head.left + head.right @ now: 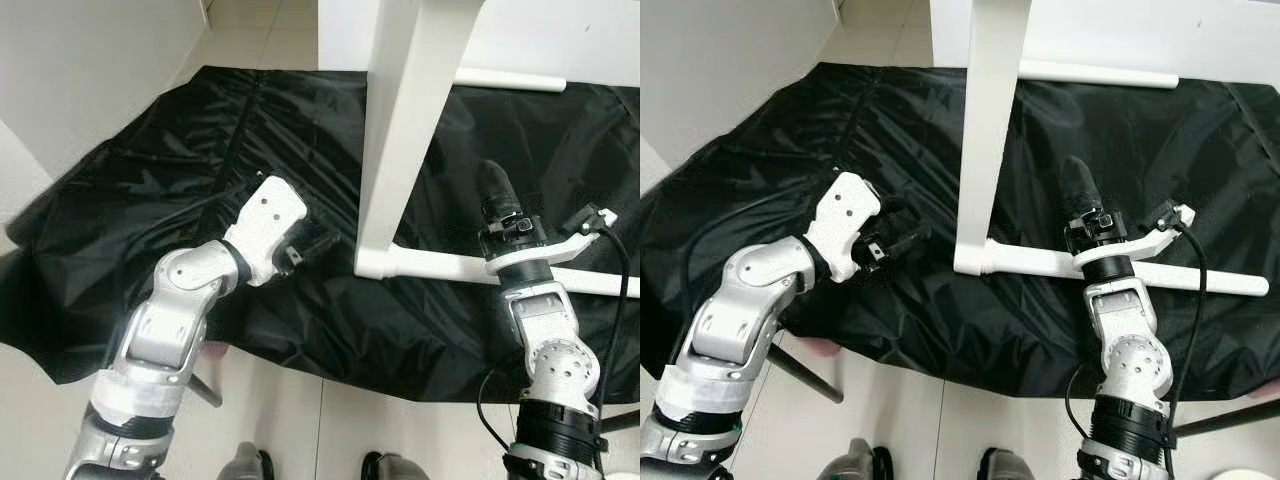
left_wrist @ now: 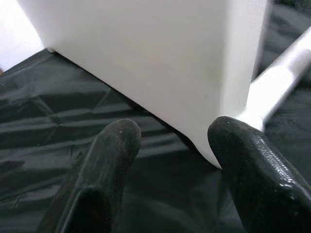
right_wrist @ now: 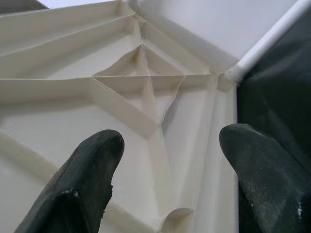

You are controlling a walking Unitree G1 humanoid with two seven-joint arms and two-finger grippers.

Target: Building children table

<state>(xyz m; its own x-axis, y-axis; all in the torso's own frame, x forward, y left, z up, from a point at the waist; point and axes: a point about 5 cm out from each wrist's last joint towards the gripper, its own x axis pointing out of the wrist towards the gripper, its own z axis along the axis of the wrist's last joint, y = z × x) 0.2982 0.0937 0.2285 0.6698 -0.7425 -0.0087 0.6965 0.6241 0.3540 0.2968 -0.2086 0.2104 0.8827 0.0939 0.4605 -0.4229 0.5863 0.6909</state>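
A black plastic sheet (image 1: 200, 180) is spread over a table top above a pale tiled floor (image 1: 330, 420), with a white wall (image 1: 80, 70) to the robot's left. On the sheet stands the white children's table (image 1: 400, 130), tipped on its side. A broad flat white panel rises upright from the sheet. A round white tube (image 1: 440, 266) runs from the panel's foot toward the robot's right, and a second tube (image 1: 510, 78) lies farther back.

The left gripper (image 1: 318, 243) reaches in low from the left, just beside the foot of the panel. Its jaws are spread apart and hold nothing (the left wrist view shows the panel's bottom corner sitting between the two black fingers (image 2: 112, 160), just ahead of their tips).

The right gripper (image 1: 496, 190) points upward beyond the front tube, its wrist crossing over it. Its jaws are also wide apart and empty; the right wrist view looks into the table's ribbed white underside (image 3: 141, 97).
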